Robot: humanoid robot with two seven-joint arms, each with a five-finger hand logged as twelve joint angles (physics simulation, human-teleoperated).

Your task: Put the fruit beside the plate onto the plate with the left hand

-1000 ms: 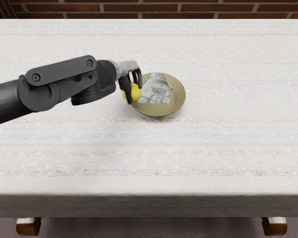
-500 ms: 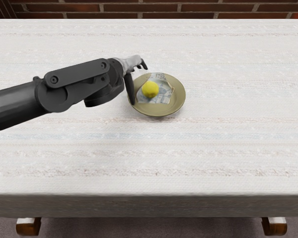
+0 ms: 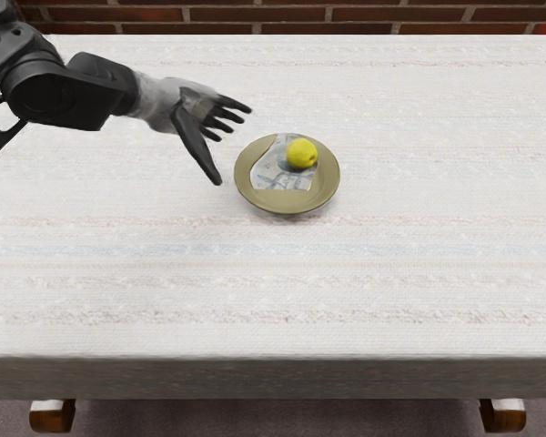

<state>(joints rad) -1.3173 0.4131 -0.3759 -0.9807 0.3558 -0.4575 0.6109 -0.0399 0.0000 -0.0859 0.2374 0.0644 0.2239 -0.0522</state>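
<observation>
We see the dark left hand (image 3: 198,118), fingers (image 3: 229,107) spread and empty; just right of them, a small round yellow fruit (image 3: 300,153) sits on a round olive plate (image 3: 296,200) on the pale worktop (image 3: 346,291).

Bright, even light washes the table (image 3: 391,273) (shadows faint), its near edge seemingly a little soft.

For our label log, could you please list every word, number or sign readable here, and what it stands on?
No readable text.
The plate has a pale printed patch in its middle, too blurred to tell whether it holds writing.
The lemon, left hand, table and brick wall show no markings.
</observation>
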